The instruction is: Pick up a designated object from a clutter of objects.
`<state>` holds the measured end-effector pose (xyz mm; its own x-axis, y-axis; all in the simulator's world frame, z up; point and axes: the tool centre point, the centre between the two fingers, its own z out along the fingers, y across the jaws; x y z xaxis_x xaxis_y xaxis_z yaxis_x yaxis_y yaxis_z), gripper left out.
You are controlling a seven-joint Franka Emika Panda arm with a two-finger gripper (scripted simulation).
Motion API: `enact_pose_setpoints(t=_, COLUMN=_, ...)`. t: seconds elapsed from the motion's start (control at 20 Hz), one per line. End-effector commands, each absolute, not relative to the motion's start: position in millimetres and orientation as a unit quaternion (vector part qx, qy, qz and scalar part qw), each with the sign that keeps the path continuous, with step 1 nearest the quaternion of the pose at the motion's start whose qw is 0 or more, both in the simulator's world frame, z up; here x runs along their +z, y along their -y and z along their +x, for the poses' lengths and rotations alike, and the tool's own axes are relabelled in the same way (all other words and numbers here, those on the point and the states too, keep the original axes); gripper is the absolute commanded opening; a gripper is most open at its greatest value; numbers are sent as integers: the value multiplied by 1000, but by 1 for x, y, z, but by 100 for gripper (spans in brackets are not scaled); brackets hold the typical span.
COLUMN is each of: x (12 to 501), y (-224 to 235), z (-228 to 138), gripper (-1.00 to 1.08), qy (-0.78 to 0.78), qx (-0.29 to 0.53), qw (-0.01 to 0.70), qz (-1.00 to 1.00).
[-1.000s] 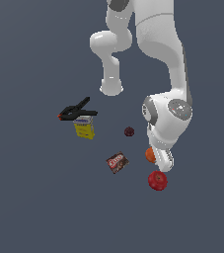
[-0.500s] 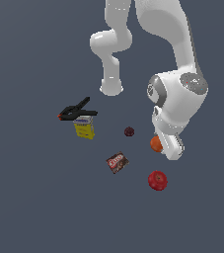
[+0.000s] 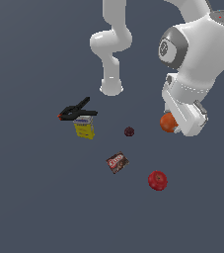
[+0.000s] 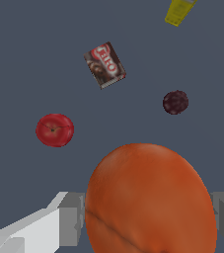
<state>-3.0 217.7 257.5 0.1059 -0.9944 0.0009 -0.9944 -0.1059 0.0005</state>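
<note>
- The dark brown box [image 4: 105, 64] has a red patch on its face with white lettering. In the wrist view it looks like a short word, perhaps "Jell-O", but the letters are too blurred to be sure.
- In the exterior view the same box [image 3: 117, 162] shows only a red and white smudge.
- The yellow box [image 3: 84, 127] has a pale band near its top; nothing on it can be read.
</note>
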Motion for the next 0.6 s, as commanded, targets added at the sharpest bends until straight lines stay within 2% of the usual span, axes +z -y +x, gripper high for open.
enact_pose_setpoints(t=0.0, x=288, y=-221, z=-8, gripper=-100, qy=669, qx=1, qw=0, qz=743)
enact_pose_setpoints(t=0.55, x=381, y=-233, z=-23, gripper=-100, qy=668, qx=1, qw=0, qz=744)
